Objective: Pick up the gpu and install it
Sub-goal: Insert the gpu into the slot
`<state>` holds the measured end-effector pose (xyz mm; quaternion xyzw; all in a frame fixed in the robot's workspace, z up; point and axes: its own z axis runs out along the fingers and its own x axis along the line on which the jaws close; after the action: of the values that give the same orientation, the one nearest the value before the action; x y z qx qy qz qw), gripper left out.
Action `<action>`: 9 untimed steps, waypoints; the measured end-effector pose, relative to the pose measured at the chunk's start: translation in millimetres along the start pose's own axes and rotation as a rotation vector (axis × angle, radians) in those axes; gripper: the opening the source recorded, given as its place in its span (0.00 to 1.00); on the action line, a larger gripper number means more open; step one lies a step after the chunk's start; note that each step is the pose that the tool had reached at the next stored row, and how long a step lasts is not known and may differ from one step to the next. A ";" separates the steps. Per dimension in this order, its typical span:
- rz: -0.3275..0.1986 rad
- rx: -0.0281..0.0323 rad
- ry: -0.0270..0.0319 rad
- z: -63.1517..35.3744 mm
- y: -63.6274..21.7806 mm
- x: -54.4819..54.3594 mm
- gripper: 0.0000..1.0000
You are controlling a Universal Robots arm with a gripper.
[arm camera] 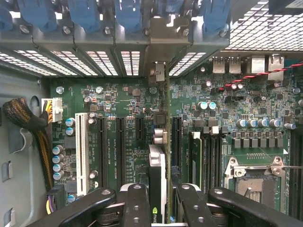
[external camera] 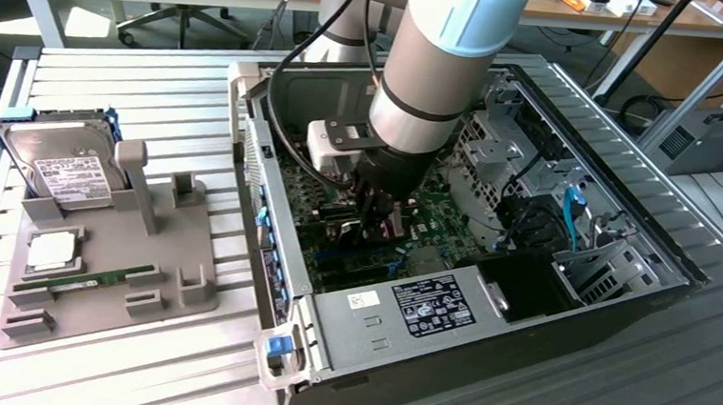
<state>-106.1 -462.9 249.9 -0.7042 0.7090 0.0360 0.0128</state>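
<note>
**Card held edge-on over the board, inside the case**

Starting at the exterior view's left, the grey holder tray (external camera: 196, 291) sits on the slatted table (external camera: 128, 81). A silver hard drive (external camera: 65, 167) with a white label stands propped in it, a square processor (external camera: 53, 250) lies flat below that, and a narrow green RAM stick (external camera: 99, 280) rests in its groove. All of these are well apart from my arm.

Moving right, the open computer case (external camera: 364, 356) lies on its side. My gripper (external camera: 373, 224) reaches down into it over the green motherboard (external camera: 431, 222), near the case's middle.

From my wrist, my black fingers (arm camera: 135, 205) sit on both sides of the gpu (arm camera: 157, 187) and are closed against its faces, so I am holding it. The card stands on edge, running toward the rear slot openings, and its metal bracket (arm camera: 159, 71) reaches up to the row of slot covers (arm camera: 94, 59). It lines up among the black expansion slots (arm camera: 120, 151); whether its edge is seated in one I cannot tell. Further right stands an installed memory module (arm camera: 196, 158), then the empty processor socket (arm camera: 255, 182).
</note>
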 end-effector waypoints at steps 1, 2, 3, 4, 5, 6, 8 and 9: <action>0.000 0.0000 0.0000 0.0 0.0 0.0 0.27; 0.000 0.0001 -0.0003 0.1 0.0 0.0 0.27; 0.000 0.0002 -0.0003 0.2 0.0 0.0 0.27; 0.000 0.0001 -0.0002 0.2 0.0 0.0 0.27; 0.000 0.0002 -0.0003 0.2 0.0 0.0 0.27; 0.000 0.0002 -0.0003 0.2 0.0 0.0 0.27; 0.000 0.0002 -0.0003 0.1 0.0 0.0 0.27; 0.000 0.0002 -0.0003 0.2 0.0 0.0 0.27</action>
<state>-106.1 -462.8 249.8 -0.7042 0.7090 0.0361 0.0130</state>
